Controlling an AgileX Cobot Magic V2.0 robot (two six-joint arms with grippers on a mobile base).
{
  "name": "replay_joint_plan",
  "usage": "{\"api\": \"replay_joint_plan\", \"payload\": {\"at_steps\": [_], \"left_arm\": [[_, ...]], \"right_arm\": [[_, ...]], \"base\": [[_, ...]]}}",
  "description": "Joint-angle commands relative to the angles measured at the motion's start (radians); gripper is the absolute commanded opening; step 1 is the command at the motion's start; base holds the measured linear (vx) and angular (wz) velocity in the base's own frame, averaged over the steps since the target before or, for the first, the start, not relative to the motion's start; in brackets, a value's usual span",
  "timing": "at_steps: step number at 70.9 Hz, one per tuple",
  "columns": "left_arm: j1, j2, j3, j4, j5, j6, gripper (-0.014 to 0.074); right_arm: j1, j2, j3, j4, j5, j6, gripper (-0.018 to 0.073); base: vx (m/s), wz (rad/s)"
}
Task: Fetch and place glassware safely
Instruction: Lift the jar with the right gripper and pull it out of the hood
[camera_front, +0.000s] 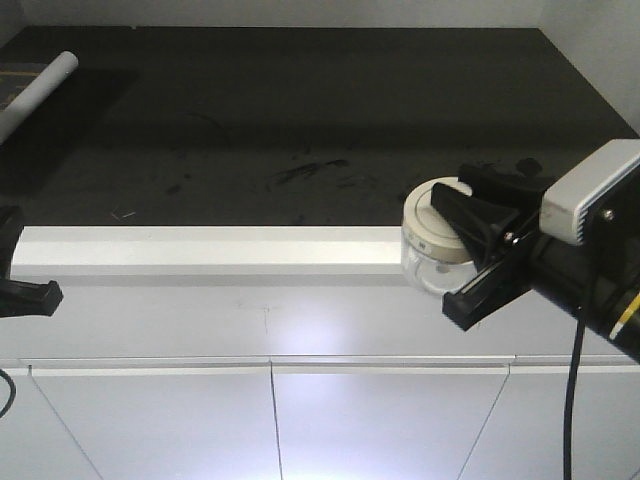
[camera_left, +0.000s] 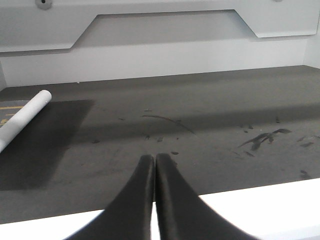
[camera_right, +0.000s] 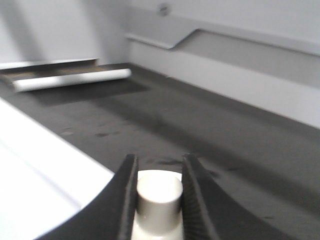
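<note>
Here, the right gripper clamps the jar's cream knob.
Squat clear glass, round-lidded, at its nine o'clock; left gripper pinched together, empty.

A dark, scuffed table with a white front edge is carrying a white tube, lying near its far-left corner.

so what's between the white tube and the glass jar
Only bare dark work surface with a few black scuff marks, from the white tube to the lidded glass jar; the front view shows it.
</note>
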Motion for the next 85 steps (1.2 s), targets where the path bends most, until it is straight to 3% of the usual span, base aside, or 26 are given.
{"api": "replay_joint_plan", "payload": {"at_steps": [1,16,34,85], "left_arm": [[0.002,-0.015,-0.022,-0.010,-0.082,-0.009,-0.0007],[0.002,-0.015,-0.022,-0.010,-0.082,-0.009,-0.0007],[0.002,-0.015,-0.022,-0.010,-0.082,-0.009,-0.0007],[0.002,-0.015,-0.022,-0.010,-0.082,-0.009,-0.0007]], "right_arm": [[0.069,-0.021,-0.030,0.045,-0.062,-0.013,-0.0002],[0.226,-0.021,-0.030,0.061,-0.012,-0.001,-0.0002],[0.344,-0.021,-0.030,0.071,0.029,-0.001,-0.0002],[0.346,-0.021,-0.030,0.068,0.032,0.003,-0.0001]], "base": [[0.00,0.00],[0.00,0.00],[0.00,0.00],[0.00,0.00]]}}
